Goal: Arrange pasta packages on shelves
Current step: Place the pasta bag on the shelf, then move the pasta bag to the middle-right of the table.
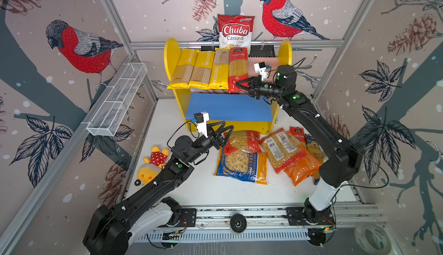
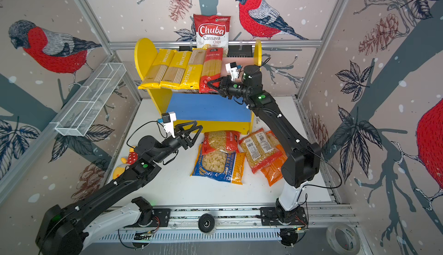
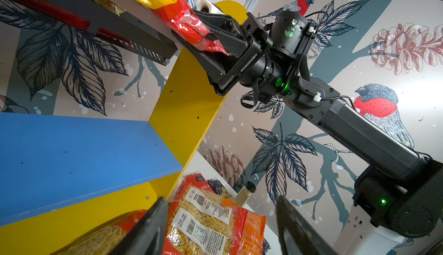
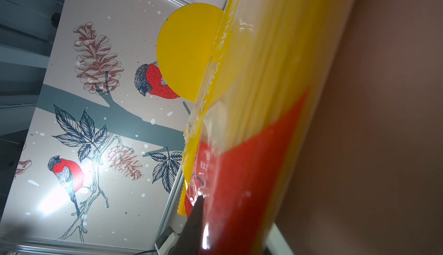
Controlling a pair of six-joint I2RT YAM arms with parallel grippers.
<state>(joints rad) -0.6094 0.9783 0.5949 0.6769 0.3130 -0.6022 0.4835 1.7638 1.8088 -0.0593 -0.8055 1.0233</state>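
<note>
The left gripper (image 1: 221,131) hangs wide open, holding nothing, above the short-pasta bags (image 1: 242,156) on the white table (image 1: 191,184). Farther back, the right gripper (image 1: 241,85) clamps the red spaghetti pack (image 1: 238,70), which lies beside 3 yellow PASTATIME packs (image 1: 200,69) on the rack's pink upper board (image 1: 251,67).

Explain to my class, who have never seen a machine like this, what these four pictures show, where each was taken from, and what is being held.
Two black robot arms stand at a white table. Two pictures look down from overhead, nearly alike; the other two come from small cameras on each arm's wrist.

At the back stands a yellow rack. Its pink upper board carries three yellow spaghetti packs and a red spaghetti pack; its blue lower board is bare. Short-pasta bags lie on the table in front, a plush toy to one side.

The right hand has the red pack's near end between its fingers, seen best from the left wrist; how tightly is unclear. The left hand is open, holding nothing.
</note>
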